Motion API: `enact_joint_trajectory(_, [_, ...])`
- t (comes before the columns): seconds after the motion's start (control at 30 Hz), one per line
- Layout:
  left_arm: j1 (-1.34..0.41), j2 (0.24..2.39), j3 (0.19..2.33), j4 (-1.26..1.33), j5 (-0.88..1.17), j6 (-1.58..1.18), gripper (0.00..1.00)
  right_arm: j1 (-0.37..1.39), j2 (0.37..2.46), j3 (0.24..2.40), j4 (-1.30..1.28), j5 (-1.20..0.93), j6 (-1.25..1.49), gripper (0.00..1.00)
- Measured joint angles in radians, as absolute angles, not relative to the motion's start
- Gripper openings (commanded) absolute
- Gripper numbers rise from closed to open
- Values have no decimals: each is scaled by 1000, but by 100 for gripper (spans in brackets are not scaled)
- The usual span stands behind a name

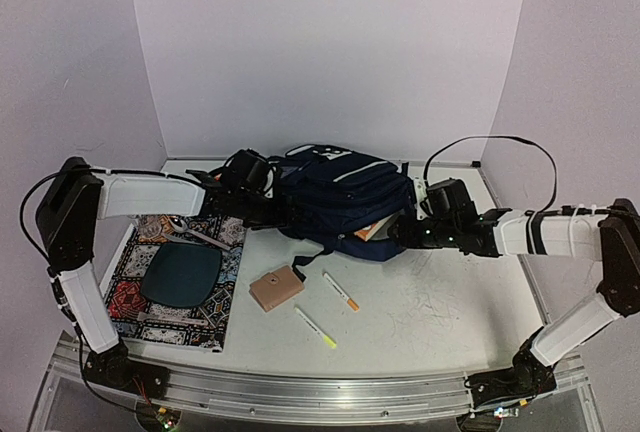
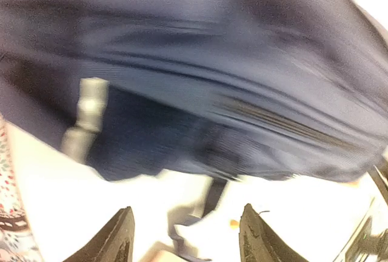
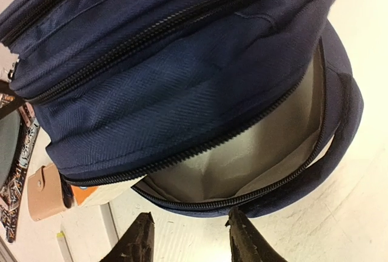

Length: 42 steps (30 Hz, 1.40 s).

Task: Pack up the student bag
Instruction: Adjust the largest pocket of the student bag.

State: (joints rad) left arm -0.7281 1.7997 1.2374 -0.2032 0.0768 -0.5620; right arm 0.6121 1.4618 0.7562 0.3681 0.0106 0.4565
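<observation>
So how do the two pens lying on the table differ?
The orange-tipped pen lies nearer the student bag; the yellow-tipped pen lies nearer the near edge of the table. Tip colour differs: orange against yellow-green. Both have white barrels and slant the same way.

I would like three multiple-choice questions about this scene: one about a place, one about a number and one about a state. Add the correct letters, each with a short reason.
1. Where does the tan pouch lie?
A. on the table, in front of the student bag
B. on top of the bag
C. inside the bag

2. How many pens lie on the table?
A. one
B. two
C. four

3. In the right wrist view, how is the bag's lowest compartment?
A. zipped shut
B. torn off
C. unzipped, with pale lining showing

Answers:
1 A: the pouch rests on bare table, apart from the bag.
2 B: an orange-tipped pen and a yellow-tipped pen.
3 C: the zipper gapes and grey lining is visible.
</observation>
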Motion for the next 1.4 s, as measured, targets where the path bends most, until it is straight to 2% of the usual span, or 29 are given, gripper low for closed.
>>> enact_joint_trajectory(0.1, [-826,1781,1273,-221,15,-495,75,580,1452,751,371,-28,520,52])
enact_joint_trajectory(0.27, [-960,1815,1408,-246,-75,-364,82,531,1446,742,403,-122,625,54])
enact_joint_trajectory(0.67, [-1062,2078,1739,-308,-254,-91,87,462,1444,679,481,-219,806,56])
enact_joint_trajectory(0.87, [-1092,2197,1879,-377,-360,9,85,461,1445,663,521,-241,866,56])
enact_joint_trajectory(0.93, [-1098,2220,1905,-378,-385,34,77,461,1451,664,534,-253,875,56])
enact_joint_trajectory(1.0, [-1101,2234,1917,-378,-413,58,62,461,1461,664,547,-263,881,56])
enact_joint_trajectory(1.1, [-1101,2239,1918,-383,-451,86,34,461,1477,664,563,-274,891,56])
enact_joint_trajectory(1.27, [-1098,2239,1918,-386,-459,89,2,461,1506,665,594,-292,910,56])
enact_joint_trajectory(1.4, [-1103,2239,1918,-397,-431,77,0,461,1541,666,639,-305,929,56])
